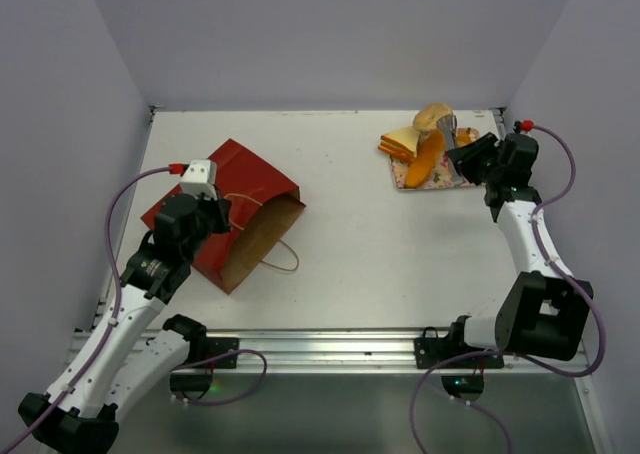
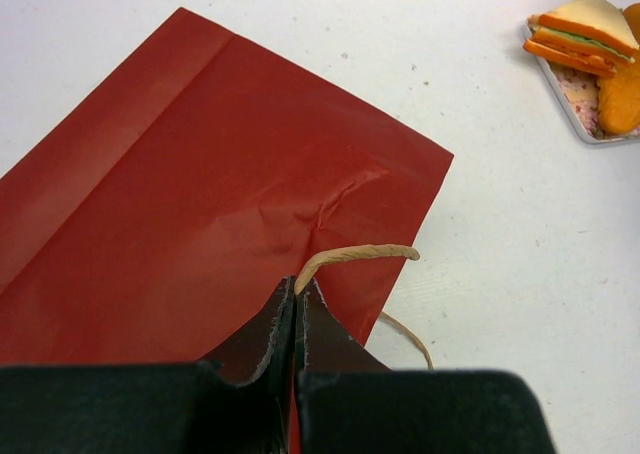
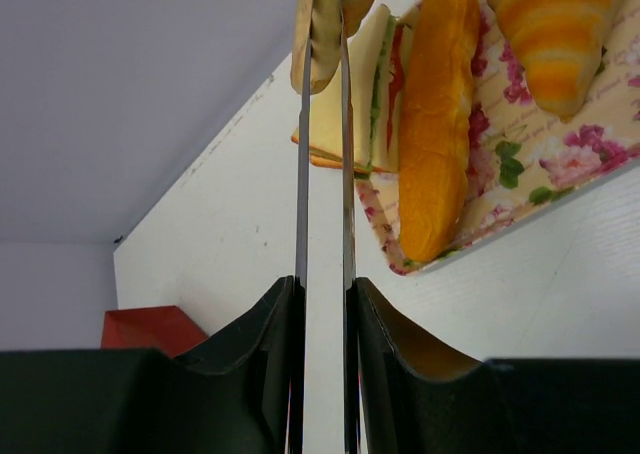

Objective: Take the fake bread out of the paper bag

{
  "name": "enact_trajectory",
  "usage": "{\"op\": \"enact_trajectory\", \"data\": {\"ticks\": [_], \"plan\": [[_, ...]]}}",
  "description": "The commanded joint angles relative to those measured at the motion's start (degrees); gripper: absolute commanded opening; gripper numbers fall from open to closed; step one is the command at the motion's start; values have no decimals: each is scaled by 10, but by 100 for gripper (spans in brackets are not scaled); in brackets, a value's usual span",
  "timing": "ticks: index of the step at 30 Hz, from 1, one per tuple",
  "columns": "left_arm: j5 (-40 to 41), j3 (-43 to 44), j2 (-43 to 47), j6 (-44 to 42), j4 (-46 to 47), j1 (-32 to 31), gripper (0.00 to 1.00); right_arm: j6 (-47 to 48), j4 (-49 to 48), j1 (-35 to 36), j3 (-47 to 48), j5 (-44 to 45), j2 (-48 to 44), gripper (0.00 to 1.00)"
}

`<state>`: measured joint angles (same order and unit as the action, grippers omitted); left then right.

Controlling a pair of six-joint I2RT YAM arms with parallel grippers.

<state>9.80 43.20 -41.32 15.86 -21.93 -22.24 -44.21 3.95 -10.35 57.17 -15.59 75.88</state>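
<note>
**Spotting the roll way over on the far right, nowhere near the bag**

Biggest first: the white table (image 1: pixel 380 244), with both arms bolted along its near edge.

On the left side the paper bag (image 2: pixel 220 174) lies flat with its red face up. Its brown mouth points right and toward the near edge. The left gripper (image 2: pixel 297 286) hangs over the bag with its fingers pressed tight together. One tan loop handle (image 2: pixel 355 254) arches up from right at the fingertips (honestly can't tell if it's pinched or just sitting behind them).

Far right is the flowered tray (image 3: pixel 520 174). On it there's a long orange loaf (image 3: pixel 435 124), a layered sandwich (image 2: pixel 585 34) and a striped croissant (image 3: pixel 555 34).

The right gripper (image 3: pixel 325 282) sits at the tray's right edge, clamped on a pair of thin metal tongs (image 3: pixel 301 174). The two blades run nearly parallel with a slim gap between them. Their far ends squeeze a small tan roll (image 3: pixel 322 44), the fake bread, over the far part of the tray, well apart from the bag.
</note>
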Motion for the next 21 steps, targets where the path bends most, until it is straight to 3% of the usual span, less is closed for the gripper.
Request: {"op": "enact_trajectory", "data": {"ticks": [1,5,7,13,21], "plan": [[0,-4,7,-9,22,2,0,-4,-66,-1,-14,11,4,18],[0,-3,7,-9,22,2,0,6,-69,-1,-35,9,19,21],[0,-3,7,-9,22,2,0,14,-64,-1,-49,17,22,27],[0,-3,5,-10,22,3,0,29,-58,-1,-80,28,21,30],[-6,-4,6,-13,23,2,0,35,-47,-1,-108,32,3,45]]}}
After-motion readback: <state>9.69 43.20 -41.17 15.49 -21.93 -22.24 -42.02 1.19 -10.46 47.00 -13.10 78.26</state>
